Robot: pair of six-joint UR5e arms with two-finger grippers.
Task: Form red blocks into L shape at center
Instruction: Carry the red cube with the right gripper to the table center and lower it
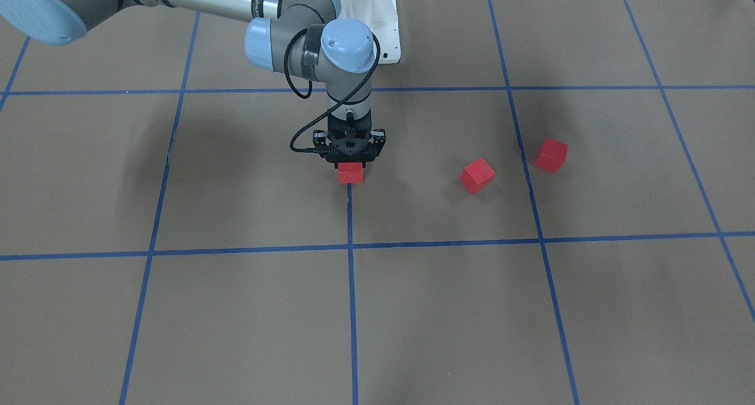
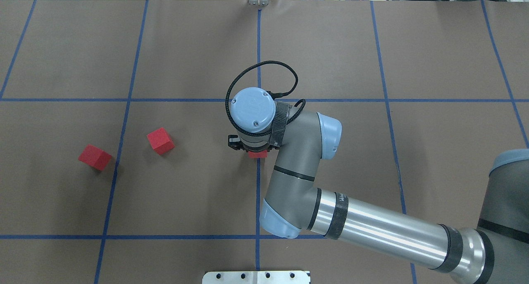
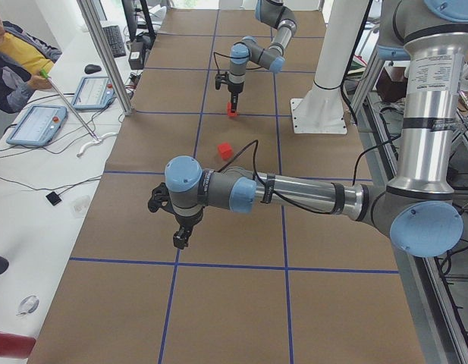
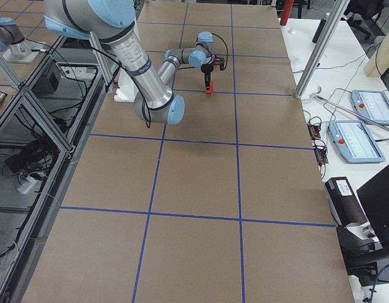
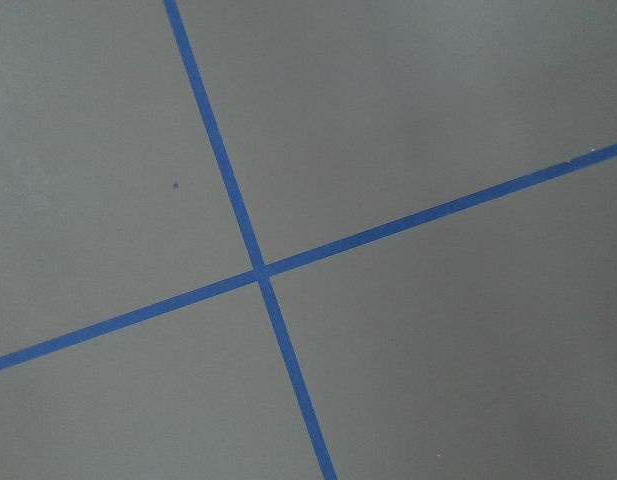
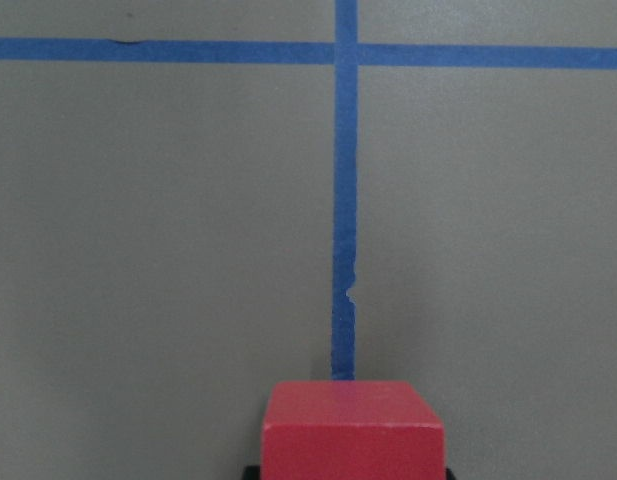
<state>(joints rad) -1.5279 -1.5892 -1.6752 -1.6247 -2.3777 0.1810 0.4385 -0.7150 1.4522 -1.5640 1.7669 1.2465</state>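
A matte red cube (image 1: 350,176) is gripped by the right claw (image 1: 351,168); the left claw's opening cannot be told.

No legible text, labels or numbers.

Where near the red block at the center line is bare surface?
Bare: both sides of the center block and along the tape line toward the operators. Crowded: the right gripper above it; two loose blocks farther on the robot's left.

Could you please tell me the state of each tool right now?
Left tool: cannot be told.
Right tool: closed on a red block.
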